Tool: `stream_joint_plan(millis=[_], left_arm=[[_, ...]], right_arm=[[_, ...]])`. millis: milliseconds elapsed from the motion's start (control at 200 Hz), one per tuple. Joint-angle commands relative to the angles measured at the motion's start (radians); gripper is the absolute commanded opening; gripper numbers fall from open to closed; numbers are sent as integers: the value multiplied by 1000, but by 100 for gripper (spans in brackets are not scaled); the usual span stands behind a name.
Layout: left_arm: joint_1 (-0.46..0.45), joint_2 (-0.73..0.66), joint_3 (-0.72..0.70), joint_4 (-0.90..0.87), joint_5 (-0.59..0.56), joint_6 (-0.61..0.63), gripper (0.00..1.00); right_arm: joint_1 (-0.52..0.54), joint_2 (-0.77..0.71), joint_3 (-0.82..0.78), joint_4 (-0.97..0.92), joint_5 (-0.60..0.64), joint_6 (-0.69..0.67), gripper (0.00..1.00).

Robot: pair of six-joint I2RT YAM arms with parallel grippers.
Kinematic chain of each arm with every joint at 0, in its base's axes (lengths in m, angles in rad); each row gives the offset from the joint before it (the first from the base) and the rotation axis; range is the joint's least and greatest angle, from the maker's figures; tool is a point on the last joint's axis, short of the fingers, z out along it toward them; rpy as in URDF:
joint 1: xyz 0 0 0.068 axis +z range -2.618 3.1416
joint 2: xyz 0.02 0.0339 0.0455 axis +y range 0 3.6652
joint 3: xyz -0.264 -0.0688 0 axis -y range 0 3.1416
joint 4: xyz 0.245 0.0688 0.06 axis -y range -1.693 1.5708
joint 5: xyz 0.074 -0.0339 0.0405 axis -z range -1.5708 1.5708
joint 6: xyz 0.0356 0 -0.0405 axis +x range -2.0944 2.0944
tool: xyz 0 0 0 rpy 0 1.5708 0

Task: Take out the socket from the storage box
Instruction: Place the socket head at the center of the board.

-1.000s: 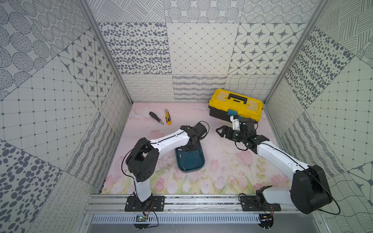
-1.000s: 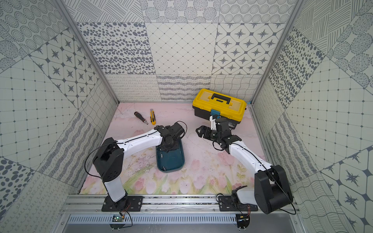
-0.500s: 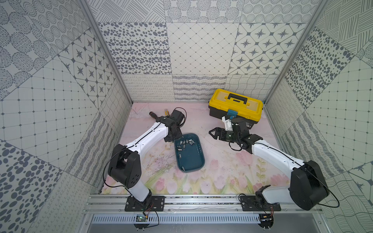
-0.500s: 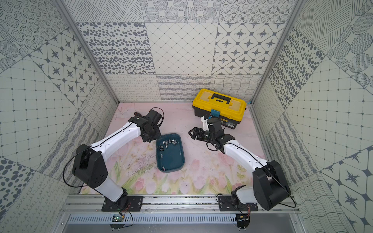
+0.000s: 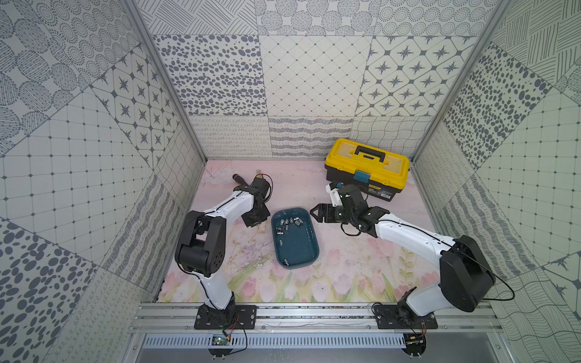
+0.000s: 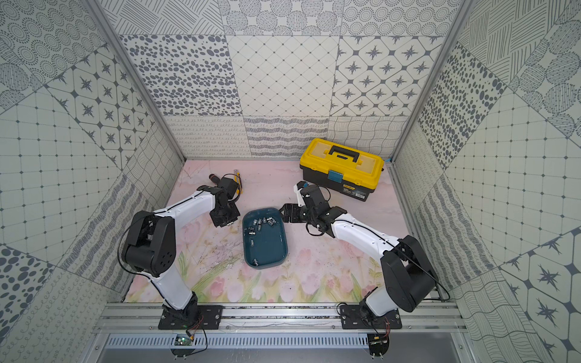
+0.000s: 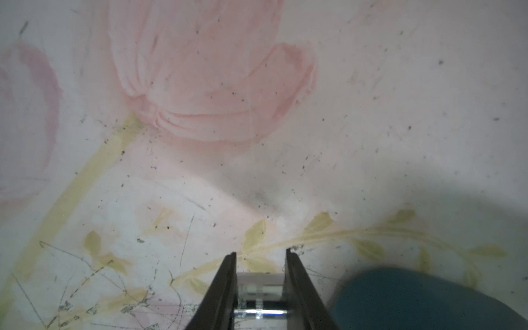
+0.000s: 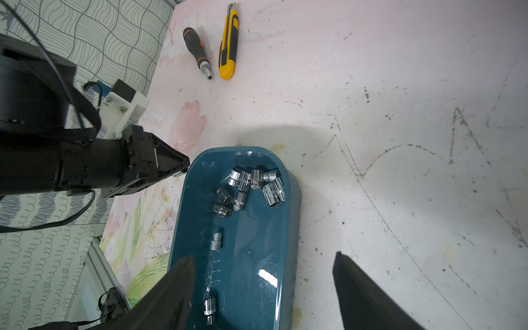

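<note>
Both arms reach forward; left gripper pinches a socket beside storage box.

1. One storage box, teal.
2. About ten sockets loose in the storage box: some eight huddled at one end, two lying apart. The huddle is too tight for a firm count.
3. One further socket, clamped in the left gripper.
4. Two grippers in all, counting the right gripper.
5. One yellow-lidded toolbox.
6. One screwdriver.
7. One utility knife.
</note>
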Motion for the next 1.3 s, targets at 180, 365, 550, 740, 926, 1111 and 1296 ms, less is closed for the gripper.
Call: stream_joint_plan(millis=[180,365,550,740,926,1111,1296], left_arm=[[21,82,-11,115,24,16,24],[23,87,-13,125,21,23,30],[23,90,-4,118,28,23,39],[24,71,11,95,34,23,48],[22,25,32,55,41,35,49],[32,-77,68,-20,66,49,50],[51,-217,108,-111,113,87,53]], right_arm=[[54,9,53,1,81,-89,82],[87,12,72,-6,96,-143,82],[106,19,84,-5,93,-167,82],[111,21,91,-8,83,-180,82],[120,23,103,-9,61,-217,82],[152,45,138,-17,44,-292,82],[183,81,166,-20,-29,-393,80]])
